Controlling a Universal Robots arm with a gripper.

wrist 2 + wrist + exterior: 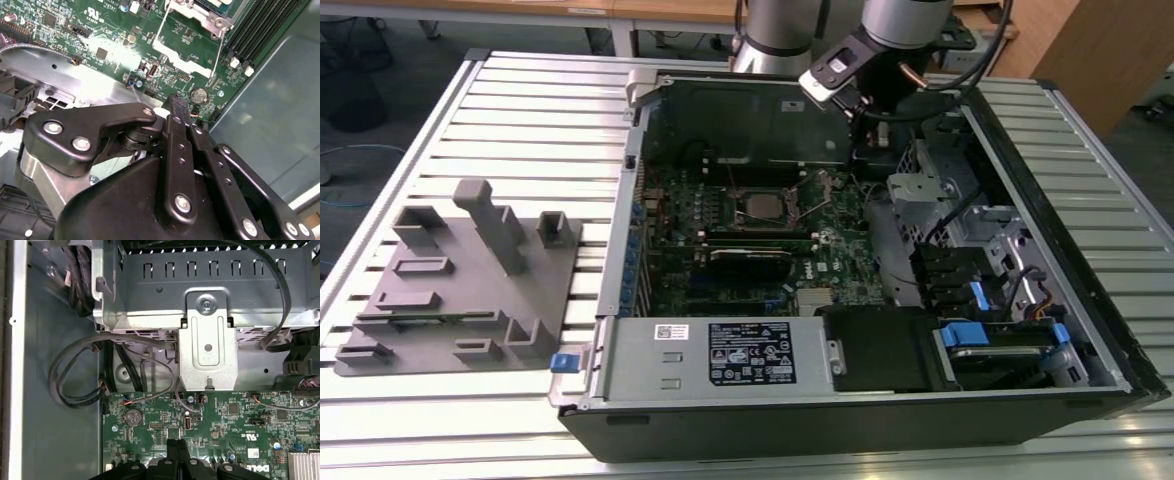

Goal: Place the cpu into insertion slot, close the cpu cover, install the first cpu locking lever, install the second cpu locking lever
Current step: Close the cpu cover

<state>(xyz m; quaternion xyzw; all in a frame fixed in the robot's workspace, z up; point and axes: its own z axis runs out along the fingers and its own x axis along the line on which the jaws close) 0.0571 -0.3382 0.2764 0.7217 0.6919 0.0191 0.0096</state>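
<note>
In the exterior view an open computer case lies on a slatted table. The insertion slot (pixel 767 206) sits in the green board, and a pale grey square, the cpu (pixel 766 208), shows in its centre. In the second wrist view a corner of the silvery cpu cover (pixel 202 12) lies at the socket, and two thin wire locking levers (pixel 159 31) (pixel 219 50) run out from it over the board. My gripper (pixel 865 125) hangs over the far part of the board, beyond the socket. Its black fingers (pixel 176 120) are shut together with nothing between them, above a coin cell (pixel 199 94).
A grey power-supply box (pixel 720 358) fills the near end of the case. A finned heatsink (pixel 305 465), a metal drive-cage bracket (pixel 207 340) and looped cables (pixel 75 375) surround the gripper. Black memory slots (pixel 260 30) run beside the socket. A grey fixture (pixel 454 280) stands on the table.
</note>
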